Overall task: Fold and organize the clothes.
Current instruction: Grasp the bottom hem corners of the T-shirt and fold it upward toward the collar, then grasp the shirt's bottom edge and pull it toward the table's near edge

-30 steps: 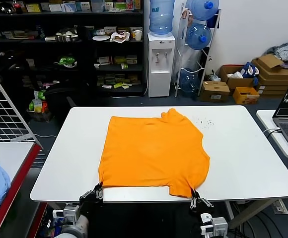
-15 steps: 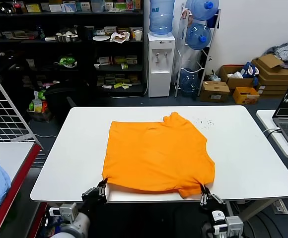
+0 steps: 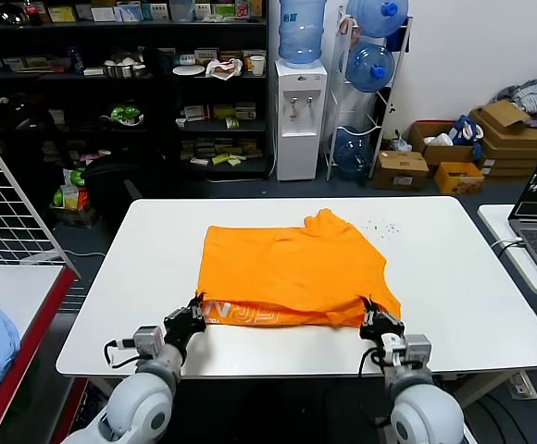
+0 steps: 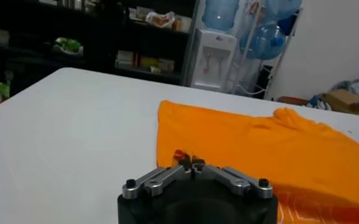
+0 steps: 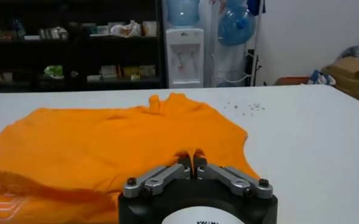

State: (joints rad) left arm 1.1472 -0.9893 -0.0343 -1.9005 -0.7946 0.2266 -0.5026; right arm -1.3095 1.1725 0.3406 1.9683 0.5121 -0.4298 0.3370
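The white table (image 3: pixel 454 277) carries the orange T-shirt (image 3: pixel 292 268) at its centre, collar toward three o'clock. A second ago it lay flat with one side at the near edge; now that side is lifted and carried toward twelve, baring white lettering (image 3: pixel 250 314), so the first fold looks underway. The left gripper (image 3: pixel 193 316) at seven o'clock and right gripper (image 3: pixel 373 319) at five each pinch an end of that side

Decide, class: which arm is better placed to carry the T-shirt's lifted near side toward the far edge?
Neither alone: the left gripper and right gripper each pinch a near corner of the orange T-shirt, so both are evenly placed.
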